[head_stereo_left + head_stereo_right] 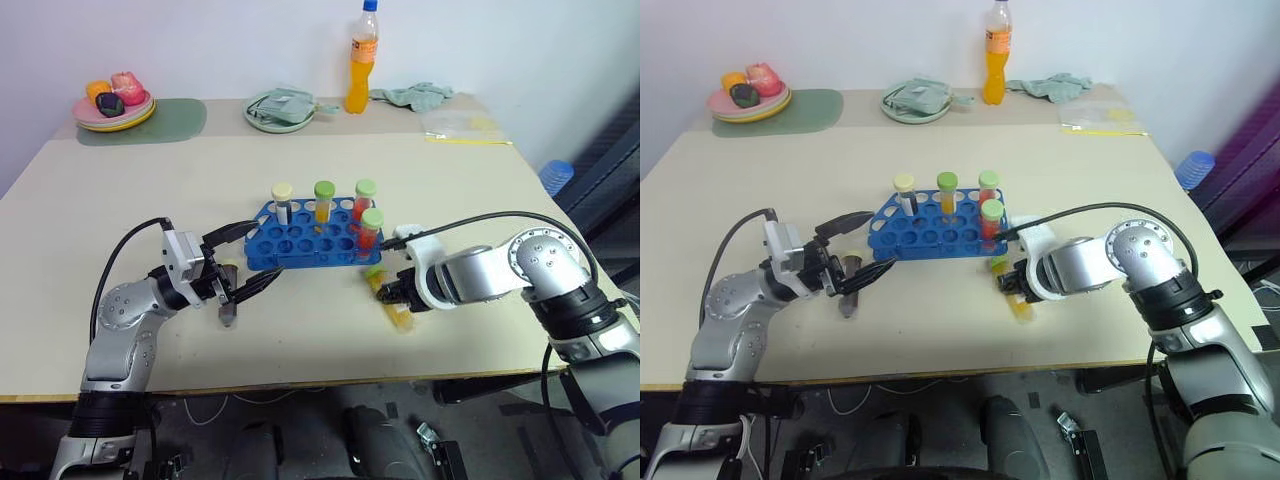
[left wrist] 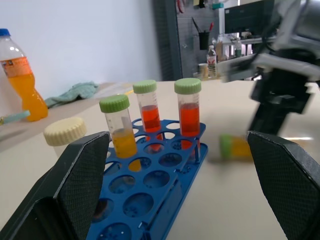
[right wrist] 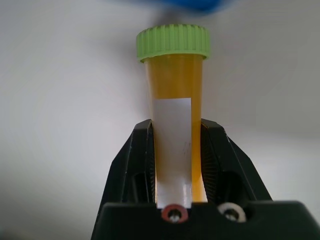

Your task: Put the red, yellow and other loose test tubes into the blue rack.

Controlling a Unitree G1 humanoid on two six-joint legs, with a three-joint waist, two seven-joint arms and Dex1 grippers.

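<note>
On the beige table point(image 1: 120, 190), a yellow tube point(image 3: 175, 110) is clamped between the right gripper's point(image 1: 392, 293) closed fingers beside the blue rack point(image 1: 300, 240), while the left gripper point(image 1: 245, 262) is held wide open near the rack's other end.

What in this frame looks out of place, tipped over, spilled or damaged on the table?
Nothing looks spilled or damaged. One dark capped test tube lies flat on the beige tabletop by the left gripper, outside the blue plastic rack. The right gripper holds the yellow green-capped tube, not yet racked.
</note>
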